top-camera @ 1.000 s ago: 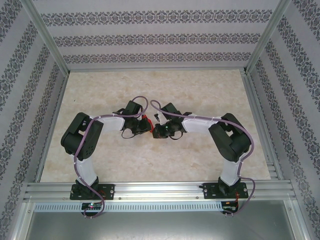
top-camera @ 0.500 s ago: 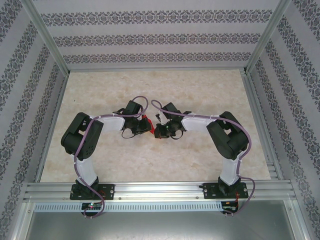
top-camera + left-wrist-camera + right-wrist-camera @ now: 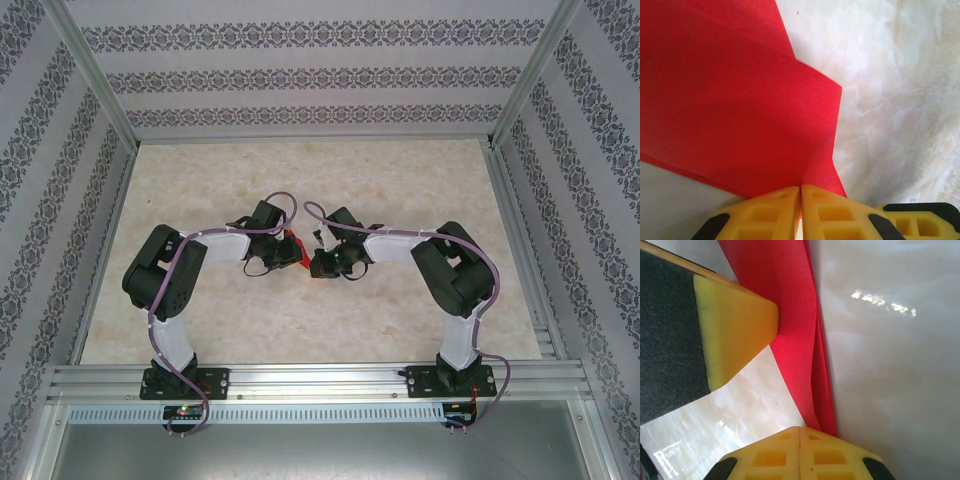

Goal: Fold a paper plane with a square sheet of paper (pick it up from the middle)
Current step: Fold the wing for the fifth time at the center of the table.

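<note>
L gripper (image 3: 800,194): yellow fingers pressed tight together, clamped on a low corner of the red paper (image 3: 730,100). The sheet fans up & left from there w/ a bent edge. R gripper (image 3: 799,433): fingers squeezed together too, pinching the paper's narrow end, where folded layers stack. In the R wrist view a 2nd yellow finger (image 3: 735,325) touches the paper's side. From above, both grippers meet tip to tip approx. mid-table (image 3: 400,180), well off every edge, paper between them.
</note>
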Controlling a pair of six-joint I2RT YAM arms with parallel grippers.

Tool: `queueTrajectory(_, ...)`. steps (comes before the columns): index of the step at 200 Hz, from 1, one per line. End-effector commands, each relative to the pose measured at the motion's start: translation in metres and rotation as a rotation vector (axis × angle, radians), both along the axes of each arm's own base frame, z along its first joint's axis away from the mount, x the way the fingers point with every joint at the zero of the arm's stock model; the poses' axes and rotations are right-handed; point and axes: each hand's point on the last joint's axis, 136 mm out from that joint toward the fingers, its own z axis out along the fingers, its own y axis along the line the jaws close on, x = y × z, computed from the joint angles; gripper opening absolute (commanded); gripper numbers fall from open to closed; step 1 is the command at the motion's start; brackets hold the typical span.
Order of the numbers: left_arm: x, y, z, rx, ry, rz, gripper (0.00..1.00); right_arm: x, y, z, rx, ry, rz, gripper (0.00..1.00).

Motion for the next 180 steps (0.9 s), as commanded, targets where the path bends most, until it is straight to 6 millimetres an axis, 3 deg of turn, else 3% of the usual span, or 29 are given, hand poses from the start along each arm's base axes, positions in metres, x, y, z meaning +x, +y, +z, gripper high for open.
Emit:
queueTrajectory(1,-0.024,0.042,-0.053,0.226,0.12,0.054,0.12,0.001,-0.002,0.016,0.017,-0.023,0.0,0.07)
queueTrajectory(22,-0.024,0.041,-0.053,0.225,0.121,0.054,0.12,0.009,0.007,0.03,0.05,-0.053,0.01,0.07)
queueTrajectory(72,-0.025,0.04,-0.054,0.22,0.126,0.047,0.12,0.017,0.016,0.011,0.033,-0.026,0.012,0.07)
queueTrajectory(102,-0.025,0.04,-0.053,0.218,0.125,0.044,0.12,0.017,0.01,-0.001,0.009,-0.005,0.002,0.06)
queueTrajectory(146,-0.025,0.041,-0.054,0.225,0.125,0.044,0.12,-0.001,-0.009,-0.02,-0.043,0.045,0.007,0.06)
queueTrajectory(180,-0.026,0.044,-0.057,0.242,0.132,0.05,0.12,-0.015,-0.022,-0.019,-0.045,0.065,0.019,0.06)
